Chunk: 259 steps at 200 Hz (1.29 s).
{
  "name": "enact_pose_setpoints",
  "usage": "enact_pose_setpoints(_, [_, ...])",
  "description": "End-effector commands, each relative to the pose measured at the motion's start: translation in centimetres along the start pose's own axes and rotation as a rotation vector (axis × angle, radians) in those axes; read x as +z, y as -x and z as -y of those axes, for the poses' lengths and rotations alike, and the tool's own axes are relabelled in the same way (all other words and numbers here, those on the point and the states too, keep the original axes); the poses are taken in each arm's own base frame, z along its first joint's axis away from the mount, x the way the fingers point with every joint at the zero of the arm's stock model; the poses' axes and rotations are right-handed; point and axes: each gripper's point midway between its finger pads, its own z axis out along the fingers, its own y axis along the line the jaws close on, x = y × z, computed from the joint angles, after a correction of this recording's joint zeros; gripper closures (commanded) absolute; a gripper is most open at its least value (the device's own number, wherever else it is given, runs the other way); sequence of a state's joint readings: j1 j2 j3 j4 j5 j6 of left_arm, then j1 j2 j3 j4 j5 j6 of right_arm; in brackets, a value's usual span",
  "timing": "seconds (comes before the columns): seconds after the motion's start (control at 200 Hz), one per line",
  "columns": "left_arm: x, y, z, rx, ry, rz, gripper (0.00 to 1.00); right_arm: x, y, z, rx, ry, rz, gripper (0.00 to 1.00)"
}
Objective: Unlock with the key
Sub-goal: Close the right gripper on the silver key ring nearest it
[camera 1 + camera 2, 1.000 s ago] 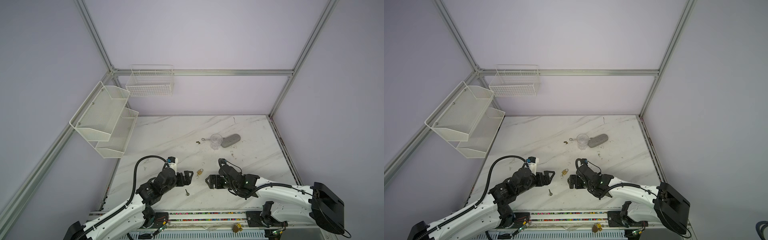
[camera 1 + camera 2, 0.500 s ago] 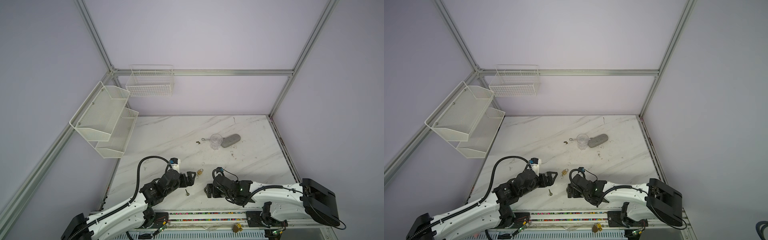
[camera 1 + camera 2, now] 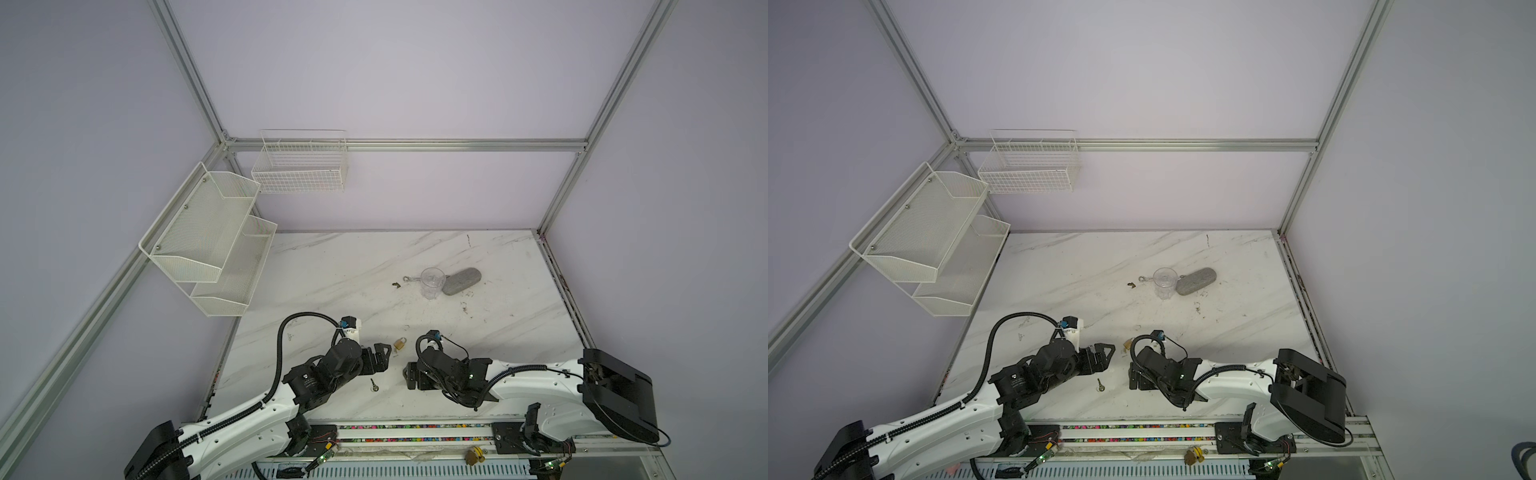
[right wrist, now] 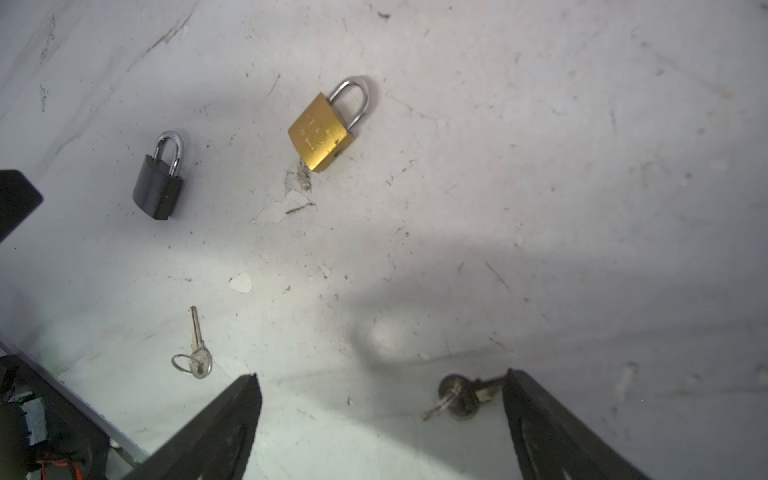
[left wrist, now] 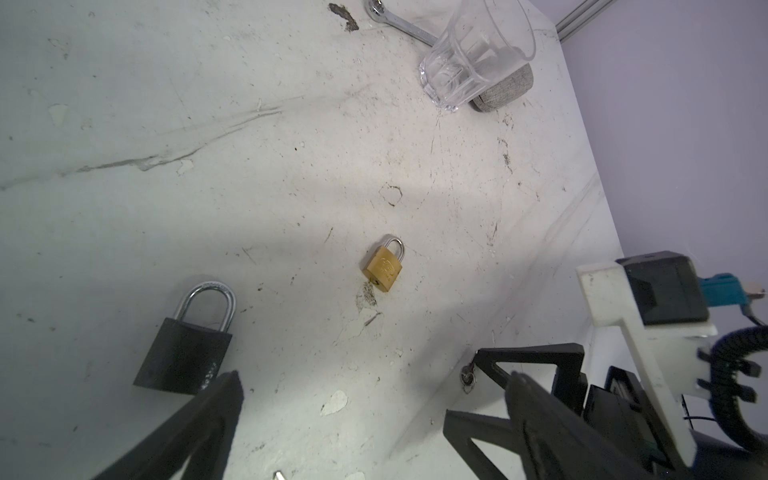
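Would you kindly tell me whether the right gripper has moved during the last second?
Yes: in a top view the right gripper has pulled back toward the near edge of the table, farther from the brass padlock.
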State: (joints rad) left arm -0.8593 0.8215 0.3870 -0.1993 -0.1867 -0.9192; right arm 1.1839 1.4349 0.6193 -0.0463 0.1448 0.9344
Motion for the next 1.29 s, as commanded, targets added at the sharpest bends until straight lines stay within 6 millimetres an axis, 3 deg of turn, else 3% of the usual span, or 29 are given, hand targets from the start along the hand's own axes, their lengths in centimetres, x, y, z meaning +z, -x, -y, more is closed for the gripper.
enact_pose_setpoints(0.0, [-1.7, 3.8, 3.1, -0.042, -0.064, 0.104, 0.0, 1.1, -0.7, 0.3, -0.048, -0.039, -0.031, 0.06])
enact_pose_setpoints(0.17, [-2.0, 4.0, 2.7, -0.049, -0.048, 0.112, 0.0, 1.9, -0.4, -0.7, -0.097, -0.037, -0.039, 0.1])
enact_pose_setpoints(0.395, [-2.0, 3.9, 3.1, -0.049, -0.055, 0.098, 0.0, -1.1, 1.4, 0.3, -0.131, -0.099, 0.02, 0.17])
enact_pose_setpoints(0.6, [-1.8, 4.0, 3.9, -0.041, -0.07, 0.08, 0.0, -2.0, 0.3, 1.6, -0.159, -0.12, -0.025, 0.39])
enact_pose_setpoints(0.92, [-1.3, 3.8, 4.5, -0.046, -0.091, 0.059, 0.0, -1.0, -0.6, 2.6, -0.208, -0.152, -0.056, 0.55])
enact_pose_setpoints(1.29, [-1.0, 3.7, 4.6, -0.045, -0.093, 0.056, 0.0, -0.5, -1.0, 3.2, -0.218, -0.167, -0.061, 0.65])
